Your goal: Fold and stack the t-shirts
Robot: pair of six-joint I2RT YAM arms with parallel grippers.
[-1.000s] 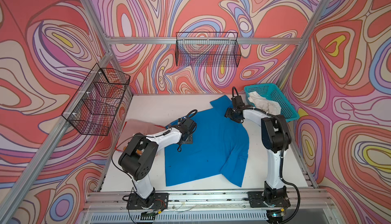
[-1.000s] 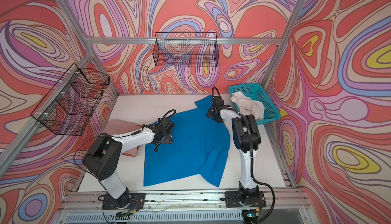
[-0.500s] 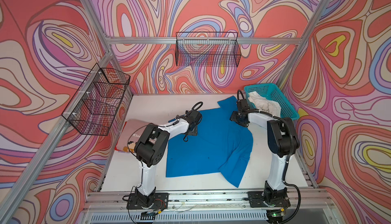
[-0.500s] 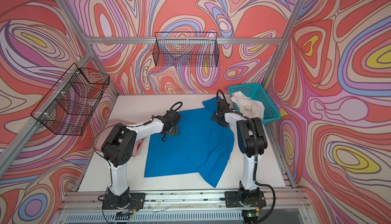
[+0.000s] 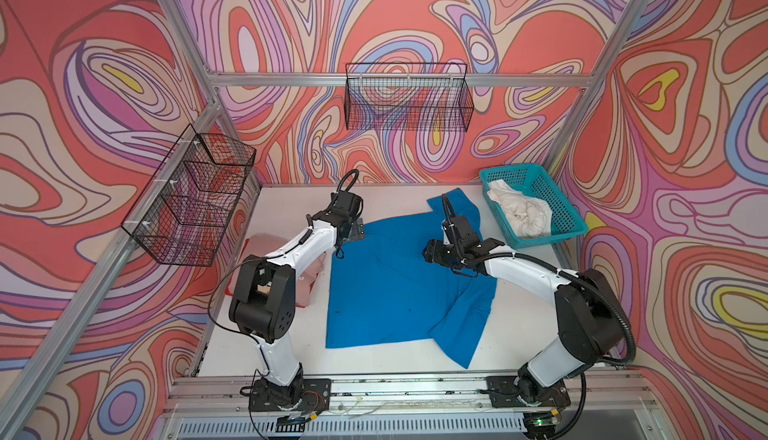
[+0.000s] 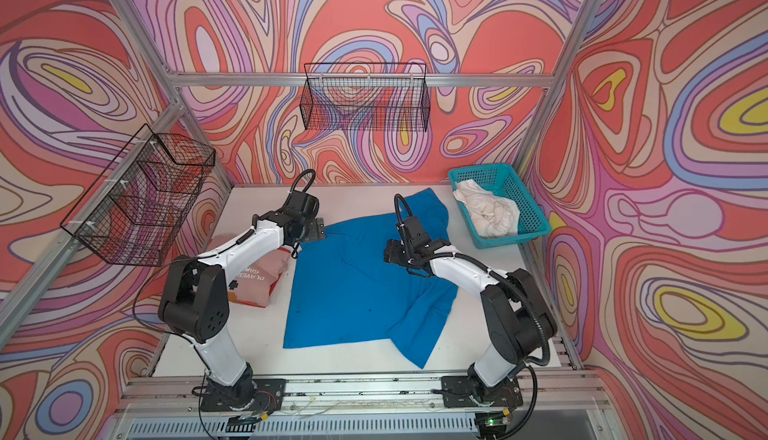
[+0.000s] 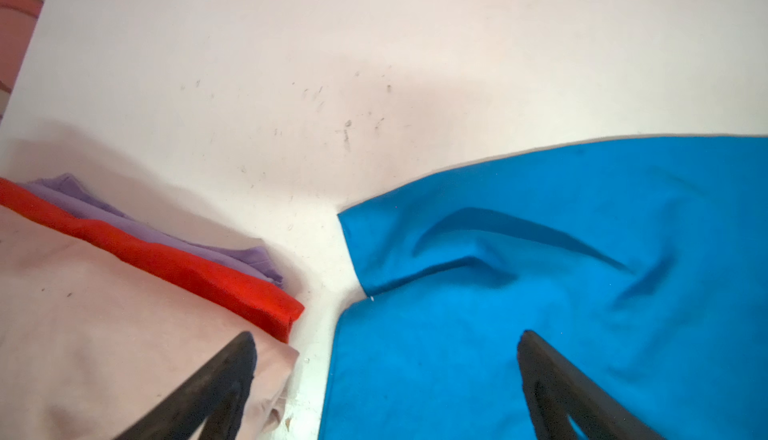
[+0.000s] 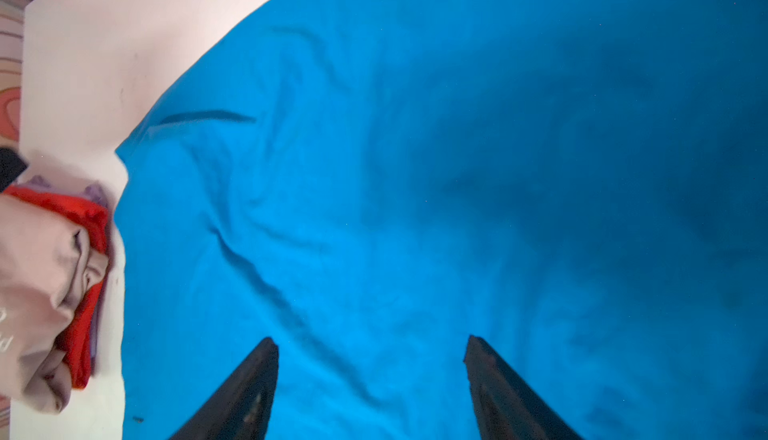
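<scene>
The blue t-shirt (image 5: pixel 399 288) (image 6: pixel 353 292) lies spread on the white table, its right sleeve folded over near the front. My left gripper (image 5: pixel 355 230) (image 7: pixel 384 334) hangs open over its far left corner, empty, one finger (image 7: pixel 232 359) above the pink t-shirt (image 6: pixel 259 276) (image 7: pixel 83 313). That pink shirt is folded at the left, on top of red (image 7: pixel 187 267) and purple (image 7: pixel 145 230) cloths. My right gripper (image 5: pixel 428 251) (image 8: pixel 372 340) is open and empty just above the blue cloth's upper middle. The off-white t-shirt (image 5: pixel 521 213) (image 6: pixel 490 213) sits crumpled in the basket.
A teal mesh basket (image 5: pixel 561 205) stands at the back right corner. Black wire baskets hang on the left wall (image 5: pixel 191 201) and the back wall (image 5: pixel 409 101). A metal rail (image 5: pixel 374 388) with both arm bases runs along the table's front edge.
My left gripper has slid back along the blue shirt's left edge to its far corner. My right gripper has come off the far sleeve, leftward and nearer, over the shirt's body.
</scene>
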